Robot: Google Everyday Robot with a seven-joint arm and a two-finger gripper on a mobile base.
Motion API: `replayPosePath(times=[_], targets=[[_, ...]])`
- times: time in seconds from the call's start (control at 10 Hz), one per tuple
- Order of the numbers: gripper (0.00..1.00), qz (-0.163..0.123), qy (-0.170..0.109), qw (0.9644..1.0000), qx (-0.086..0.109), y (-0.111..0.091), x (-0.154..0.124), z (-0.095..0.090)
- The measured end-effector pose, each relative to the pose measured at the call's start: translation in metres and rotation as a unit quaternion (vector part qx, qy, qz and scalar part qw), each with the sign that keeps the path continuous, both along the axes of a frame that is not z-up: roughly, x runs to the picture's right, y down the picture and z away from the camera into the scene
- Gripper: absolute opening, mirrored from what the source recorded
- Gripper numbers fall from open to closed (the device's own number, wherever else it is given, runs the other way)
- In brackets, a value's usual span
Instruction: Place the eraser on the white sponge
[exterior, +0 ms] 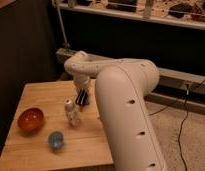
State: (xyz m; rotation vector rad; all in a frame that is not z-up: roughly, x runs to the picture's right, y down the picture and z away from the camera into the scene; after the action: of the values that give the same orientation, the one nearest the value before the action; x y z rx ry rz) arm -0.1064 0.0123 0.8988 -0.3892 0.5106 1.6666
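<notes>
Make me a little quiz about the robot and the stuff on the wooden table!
1. True or false: the red bowl sits at the table's left side.
2. What stands between the bowl and the gripper? A) white figurine B) banana C) book
3. Which is nearer the table's front edge: the bowl or the blue cup?

Key:
1. True.
2. A, the white figurine. The gripper hangs low over the table just behind it, with something dark at its tip.
3. The blue cup.
</notes>
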Motion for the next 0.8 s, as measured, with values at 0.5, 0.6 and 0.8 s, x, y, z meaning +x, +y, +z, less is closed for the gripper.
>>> replayPosePath(times=[0.5,0.6,0.8], targets=[[0.35,-0.008,0.012,0.9997,-0.022,0.011,-0.002,0.014],[0.43,-0.009,0.014,0.9996,-0.024,0.012,-0.002,0.016],[0.65,-0.009,0.015,0.9995,-0.027,0.013,-0.006,0.018]])
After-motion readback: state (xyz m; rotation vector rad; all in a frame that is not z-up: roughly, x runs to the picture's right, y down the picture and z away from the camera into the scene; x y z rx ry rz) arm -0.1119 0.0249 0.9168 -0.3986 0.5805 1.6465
